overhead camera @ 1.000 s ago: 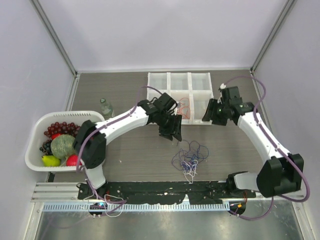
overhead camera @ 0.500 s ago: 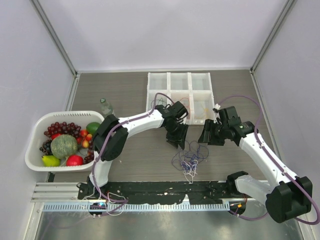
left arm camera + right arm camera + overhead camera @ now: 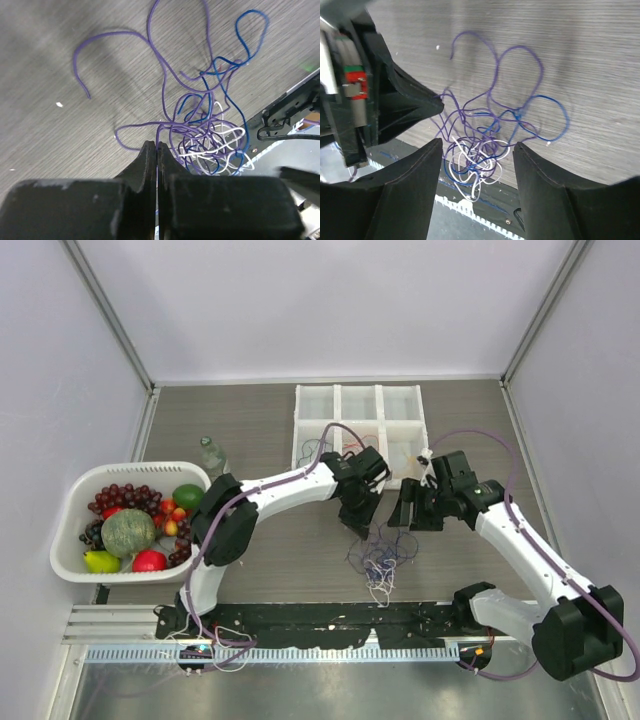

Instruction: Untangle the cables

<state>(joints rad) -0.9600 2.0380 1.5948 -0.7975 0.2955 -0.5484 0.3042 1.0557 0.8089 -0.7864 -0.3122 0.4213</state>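
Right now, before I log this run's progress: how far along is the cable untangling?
Done: at least one dark strand already lies in the white tray. In hand: the left gripper has its jaws shut on a purple cable at the edge of the tangle; the right gripper hovers open over it. Left: that tangle, purple, blue and white, sits unsorted on the table.

Grey-brown wood-grain worktop (image 3: 250, 420) formed floor of enclosure. Plain pale lilac-white back wall (image 3: 330, 300) rose behind it. Matching side panels stood at left (image 3: 50, 370) and right (image 3: 600, 390). Slim grey metal corner posts (image 3: 107, 310) slanted up at both back corners. Black slotted mounting strip (image 3: 330, 618) lay along near edge. White toothed rail (image 3: 300, 652) ran just below it. Brushed steel sheet (image 3: 330, 690) sat nearest camera. Light was soft and even, with faint shadows on wood grain.
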